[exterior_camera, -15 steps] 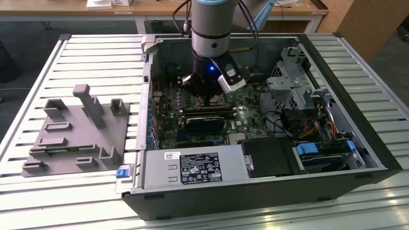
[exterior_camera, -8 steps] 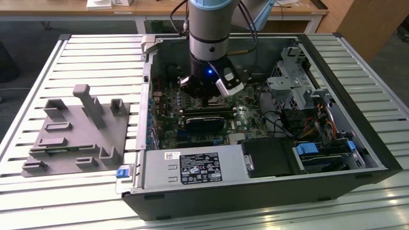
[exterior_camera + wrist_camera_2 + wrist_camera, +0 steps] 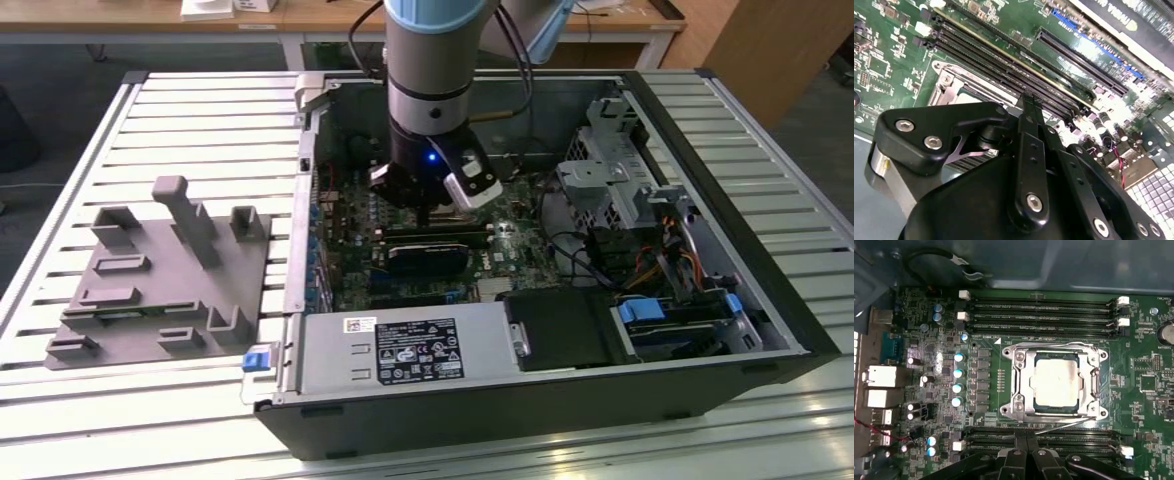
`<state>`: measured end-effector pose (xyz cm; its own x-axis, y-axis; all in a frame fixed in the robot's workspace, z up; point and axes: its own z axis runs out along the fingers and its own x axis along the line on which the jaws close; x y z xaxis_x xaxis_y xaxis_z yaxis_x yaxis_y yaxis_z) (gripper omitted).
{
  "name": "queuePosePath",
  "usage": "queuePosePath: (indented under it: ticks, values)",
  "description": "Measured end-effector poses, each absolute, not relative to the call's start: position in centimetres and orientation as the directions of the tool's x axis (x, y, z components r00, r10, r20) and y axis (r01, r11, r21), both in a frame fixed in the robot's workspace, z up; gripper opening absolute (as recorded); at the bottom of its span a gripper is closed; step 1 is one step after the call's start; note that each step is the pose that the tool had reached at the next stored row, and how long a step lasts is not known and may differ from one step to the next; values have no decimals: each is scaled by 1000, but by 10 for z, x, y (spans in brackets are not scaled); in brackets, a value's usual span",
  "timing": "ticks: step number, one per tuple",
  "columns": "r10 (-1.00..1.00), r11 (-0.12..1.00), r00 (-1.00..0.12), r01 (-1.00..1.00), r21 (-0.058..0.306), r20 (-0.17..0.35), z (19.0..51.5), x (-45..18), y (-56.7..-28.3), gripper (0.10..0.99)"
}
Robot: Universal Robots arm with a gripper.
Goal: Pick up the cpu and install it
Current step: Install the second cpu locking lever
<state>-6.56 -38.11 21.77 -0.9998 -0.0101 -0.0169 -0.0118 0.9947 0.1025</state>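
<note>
The cpu (image 3: 1056, 382) lies flat inside its metal-framed socket (image 3: 1021, 385) on the green motherboard (image 3: 1149, 375), its pale top showing through the frame's opening. It appears already seated there, which would explain why nothing grips it.

The claw (image 3: 1025, 446) hangs low over the board just beside the socket, at about six o'clock from the chip in the first wrist view. Its two fingers are pressed together with nothing between them, their tips over the memory slots (image 3: 1039, 315) that flank the socket on two sides. In the exterior view the arm (image 3: 430, 70) reaches straight down into the open computer case (image 3: 747, 290), a posture that keeps the wrist clear of the case walls and the drive cage.

The case lies on its side on a slatted metal tabletop (image 3: 200, 120). At nine o'clock from the case stands a grey plastic fixture (image 3: 160, 275) with upright posts. Beyond the tabletop, wooden desks (image 3: 334, 20) line the room.
</note>
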Motion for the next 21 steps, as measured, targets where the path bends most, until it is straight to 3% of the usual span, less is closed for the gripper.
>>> queuePosePath:
  ticks: [21]
  values:
    - [-9,984,-1000,-12,177,-18,205,-73,-393,106]
